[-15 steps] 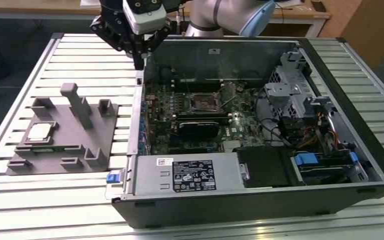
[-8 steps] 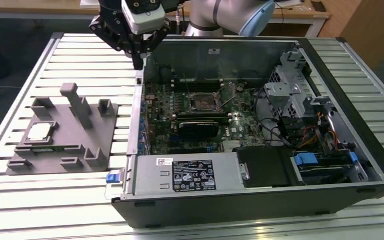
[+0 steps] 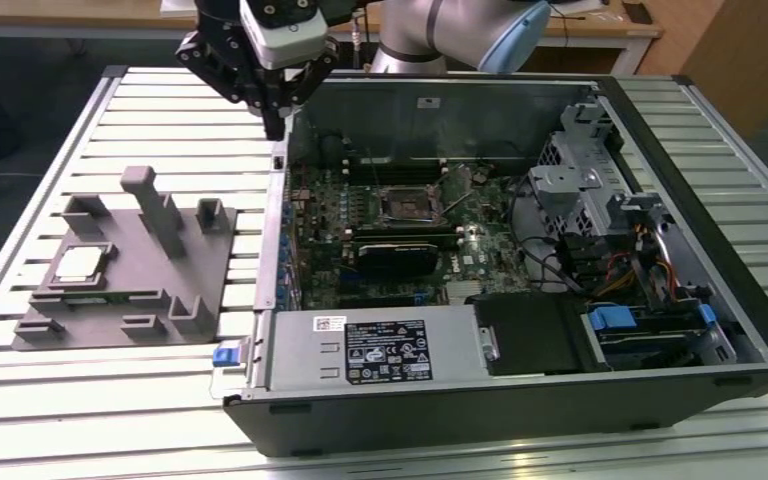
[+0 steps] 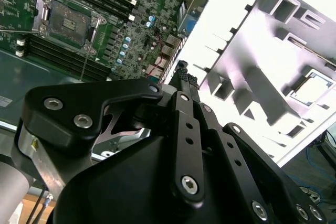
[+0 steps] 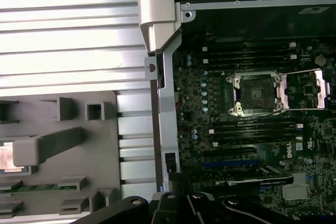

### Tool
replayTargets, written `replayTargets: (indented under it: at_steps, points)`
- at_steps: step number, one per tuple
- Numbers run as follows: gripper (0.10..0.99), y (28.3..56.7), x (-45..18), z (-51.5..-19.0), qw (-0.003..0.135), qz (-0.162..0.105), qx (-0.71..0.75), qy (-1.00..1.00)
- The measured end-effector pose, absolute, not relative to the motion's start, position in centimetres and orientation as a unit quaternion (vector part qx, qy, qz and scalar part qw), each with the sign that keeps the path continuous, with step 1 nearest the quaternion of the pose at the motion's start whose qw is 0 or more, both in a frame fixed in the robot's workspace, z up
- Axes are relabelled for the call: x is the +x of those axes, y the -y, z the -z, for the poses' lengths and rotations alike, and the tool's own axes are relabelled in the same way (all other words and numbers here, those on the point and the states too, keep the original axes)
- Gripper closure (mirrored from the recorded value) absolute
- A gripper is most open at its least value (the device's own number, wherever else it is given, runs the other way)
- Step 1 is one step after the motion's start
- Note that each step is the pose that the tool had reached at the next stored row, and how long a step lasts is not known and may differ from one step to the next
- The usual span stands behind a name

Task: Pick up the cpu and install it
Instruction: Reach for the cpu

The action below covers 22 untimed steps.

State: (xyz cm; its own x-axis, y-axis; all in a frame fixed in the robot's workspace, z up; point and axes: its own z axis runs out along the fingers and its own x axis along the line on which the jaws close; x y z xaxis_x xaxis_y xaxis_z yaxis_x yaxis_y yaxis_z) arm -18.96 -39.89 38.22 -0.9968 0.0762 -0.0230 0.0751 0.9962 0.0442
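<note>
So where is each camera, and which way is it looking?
Exterior view: off the arm, up high, looking down at the table, the open computer and the tray holding the chip; the arm and pincer show.
First wrist view: on the arm, looking down at tray and socket; the pincer's black body shows.
Second wrist view: on the arm, looking past the pincer.
Shared: both wrist views show socket and tray.

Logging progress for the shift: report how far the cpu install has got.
Nothing done yet: the cpu lies on the tray, and the socket stands open and empty. In hand: the gripper, shut and empty, hangs over the case rim. Left: pick-up and install.
</note>
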Motion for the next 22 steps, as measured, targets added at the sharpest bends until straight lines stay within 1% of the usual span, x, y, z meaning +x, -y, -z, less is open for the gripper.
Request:
replayTargets:
  at_steps: [22]
  points:
    - [0.98, 39.89, -19.71, -38.12, 0.012, -0.022, 0.038, -0.999]
